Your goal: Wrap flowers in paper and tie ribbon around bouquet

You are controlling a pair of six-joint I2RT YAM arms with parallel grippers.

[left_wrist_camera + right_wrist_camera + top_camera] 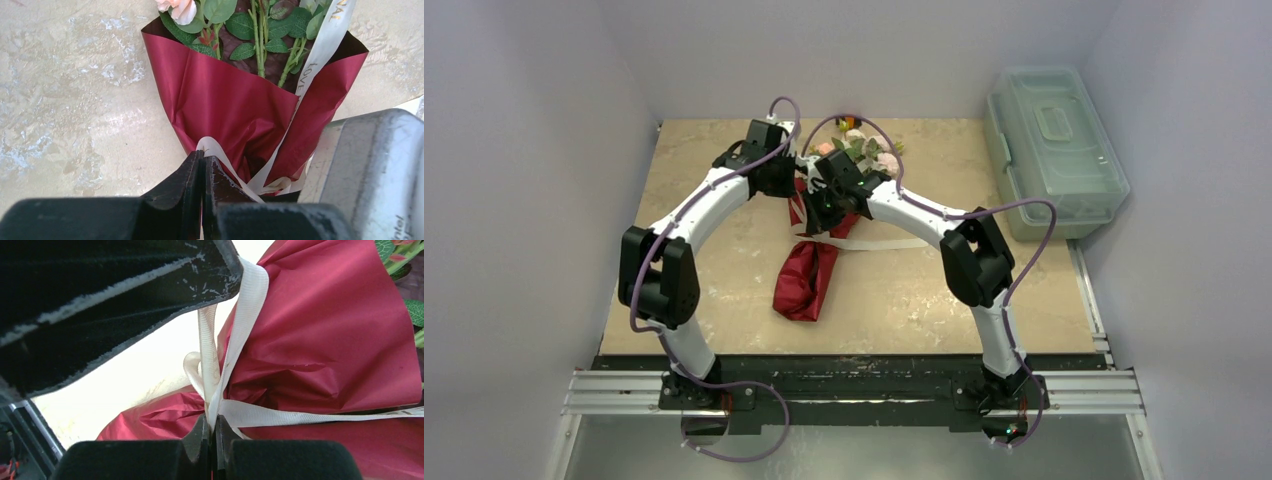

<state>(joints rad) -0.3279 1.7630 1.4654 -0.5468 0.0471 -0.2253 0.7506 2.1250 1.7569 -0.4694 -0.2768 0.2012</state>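
Two pinches on the ribbon (250, 295) at the bouquet (225, 100) waist directly ahead: left gripper (202, 160) and right gripper (212, 422) each clamped on a loop; bow-tying step, next likely needs an opposed pull.

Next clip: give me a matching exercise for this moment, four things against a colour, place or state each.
1 paper
2 ribbon
3 lidded plastic box
4 right gripper

A shut on the ribbon
B far right of the table
C cream, looped round the paper
D red, wrapped round the stems

Pairs: 1-D, 2-C, 3-B, 4-A
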